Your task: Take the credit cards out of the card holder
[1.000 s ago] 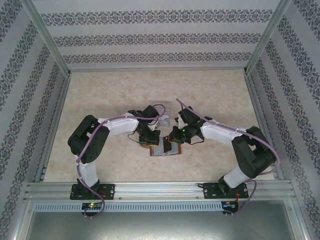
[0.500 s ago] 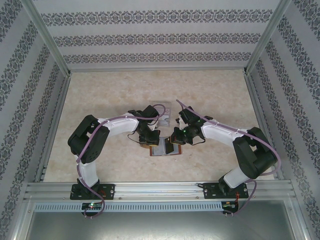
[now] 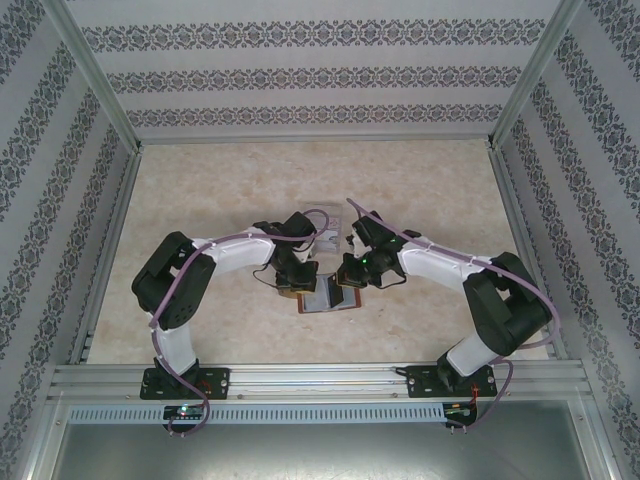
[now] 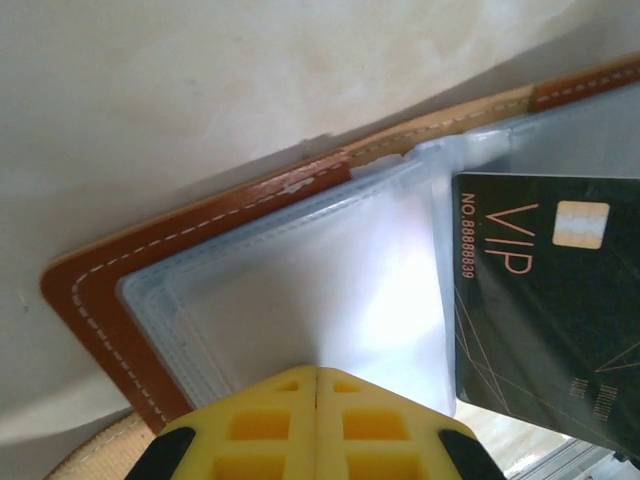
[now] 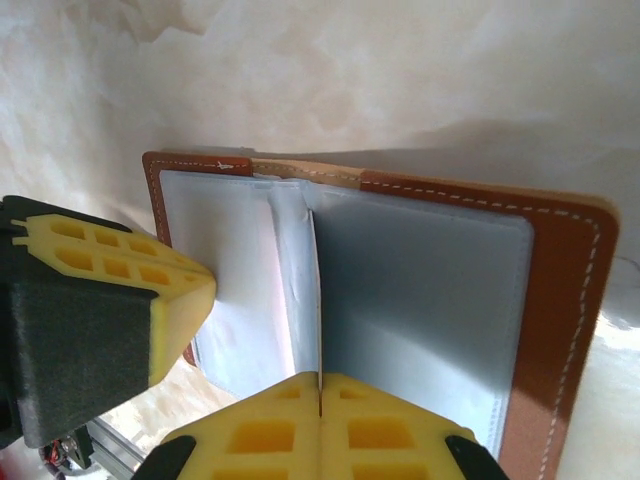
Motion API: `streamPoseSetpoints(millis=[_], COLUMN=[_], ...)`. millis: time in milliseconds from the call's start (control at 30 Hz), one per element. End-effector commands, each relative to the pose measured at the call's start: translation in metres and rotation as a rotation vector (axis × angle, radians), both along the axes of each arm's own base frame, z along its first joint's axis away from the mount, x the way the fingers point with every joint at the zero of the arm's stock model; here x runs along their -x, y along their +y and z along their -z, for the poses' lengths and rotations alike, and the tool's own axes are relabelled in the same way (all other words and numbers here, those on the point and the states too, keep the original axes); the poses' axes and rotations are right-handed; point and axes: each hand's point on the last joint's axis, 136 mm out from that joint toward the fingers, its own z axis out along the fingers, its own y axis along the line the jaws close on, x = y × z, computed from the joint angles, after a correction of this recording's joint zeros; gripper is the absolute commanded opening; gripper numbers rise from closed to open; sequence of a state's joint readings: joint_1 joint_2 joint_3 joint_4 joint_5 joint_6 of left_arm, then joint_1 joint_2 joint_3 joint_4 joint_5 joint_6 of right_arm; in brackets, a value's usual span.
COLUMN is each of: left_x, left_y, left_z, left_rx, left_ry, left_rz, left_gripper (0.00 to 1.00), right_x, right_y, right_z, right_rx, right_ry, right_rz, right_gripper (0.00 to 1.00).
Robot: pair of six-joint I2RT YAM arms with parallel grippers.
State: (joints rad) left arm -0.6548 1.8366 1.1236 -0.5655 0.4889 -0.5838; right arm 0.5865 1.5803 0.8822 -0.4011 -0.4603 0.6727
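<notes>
Poster: Progress on the card-pulling job, anyone? How much is actually done, going big to small?

Reply: Early-to-middle, I'd say. The table (image 3: 200, 190) has the wallet (image 5: 565, 330) lying open on it, leather down. Both arms are bent in over it, one from each side of the wallet. Just beyond the wallet's far edge sits a pale thing (image 3: 329, 240). Could be cards already out, but it's too small to call. Inside the wallet, the clear pockets (image 4: 300, 290) on the left side look empty to me. The right gripper (image 5: 320, 395) is clenched on a dark card (image 5: 316, 290) at the wallet's spine, holding it up on edge like a page. The left gripper (image 4: 316, 400) is squeezed closed too, tips at the near edge of the wallet's left-side pockets. Whether it has plastic pinched or is just pressing down, can't tell.

Poster: So what's left?

Reply: One dark card (image 4: 540, 310) marked VIP, for sure. It shows right beside those left pockets, at the wallet's middle. Looks like it's held bare in the right gripper, though I can't tell if it's fully slid out. My guess: that one has to come out, then a flip through the rest of the wallet's pockets.
</notes>
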Motion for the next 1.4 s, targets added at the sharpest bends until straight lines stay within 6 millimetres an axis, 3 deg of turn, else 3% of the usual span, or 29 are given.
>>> streamPoseSetpoints(millis=[0, 133, 400, 567, 733, 1000, 1367], left_x=[0.009, 0.008, -0.005, -0.013, -0.014, -0.012, -0.003], left_y=[0.008, 0.010, 0.013, 0.026, 0.039, 0.052, 0.065], left_z=[-0.002, -0.006, -0.022, -0.029, -0.030, -0.026, -0.024], left_rx=[-0.032, -0.033, -0.007, 0.004, 0.030, 0.090, 0.073], left_ry=[0.004, -0.008, -0.081, -0.120, -0.124, -0.099, -0.092], left_rz=[-0.006, -0.007, -0.027, -0.077, -0.121, -0.188, -0.217], left_gripper=[0.03, 0.03, 0.04, 0.04, 0.05, 0.10, 0.14], right_x=[-0.001, -0.001, -0.008, -0.011, -0.013, -0.050, -0.086], right_y=[0.006, 0.005, -0.006, -0.008, -0.010, -0.026, -0.007], right_z=[0.000, -0.005, -0.039, -0.056, -0.068, -0.082, -0.099], right_rx=[0.025, 0.041, 0.075, 0.091, 0.132, 0.290, 0.224], right_ry=[-0.016, -0.036, -0.211, -0.314, -0.468, -0.547, -0.584], right_rz=[-0.040, -0.057, -0.184, -0.340, -0.614, -0.819, -1.059], right_gripper=[0.05, 0.03, 0.00, 0.00, 0.00, 0.00, 0.00])
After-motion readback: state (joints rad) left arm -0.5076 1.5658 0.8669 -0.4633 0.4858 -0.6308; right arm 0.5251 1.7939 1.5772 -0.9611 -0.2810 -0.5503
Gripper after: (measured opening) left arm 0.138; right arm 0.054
